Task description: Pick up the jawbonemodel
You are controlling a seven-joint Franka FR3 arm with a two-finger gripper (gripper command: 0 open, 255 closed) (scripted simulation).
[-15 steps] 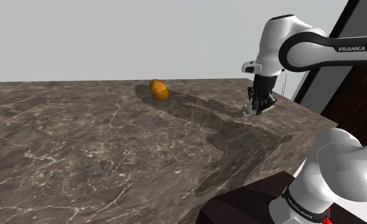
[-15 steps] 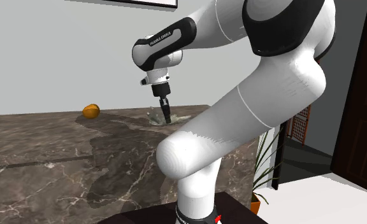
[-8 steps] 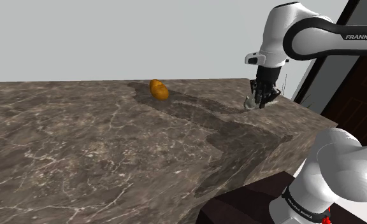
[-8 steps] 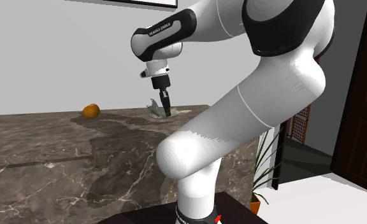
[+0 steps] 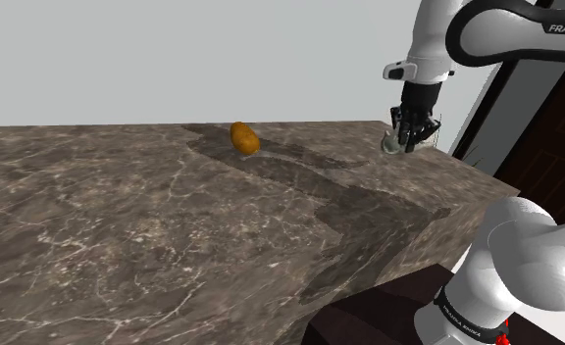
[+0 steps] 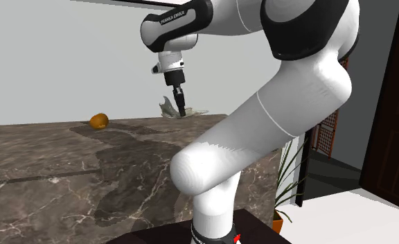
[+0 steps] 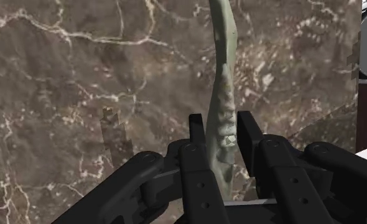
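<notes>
Your claw [image 7: 220, 130] is clenched on the jawbone model [image 7: 222, 57], holding it just above the surface [image 5: 173, 216], near its far corner. Expect it to be light, stiff, thin and probably brittle. The grip on the toothed mid-section looks sound, so don't squeeze harder.

Brown veined marble counter [image 5: 173, 225]; orange oval object [image 5: 244, 138] atop

"FRANKA EMIKA" stands on the arm's dark link [image 6: 176, 15]; the shoulder view crops it.
</notes>
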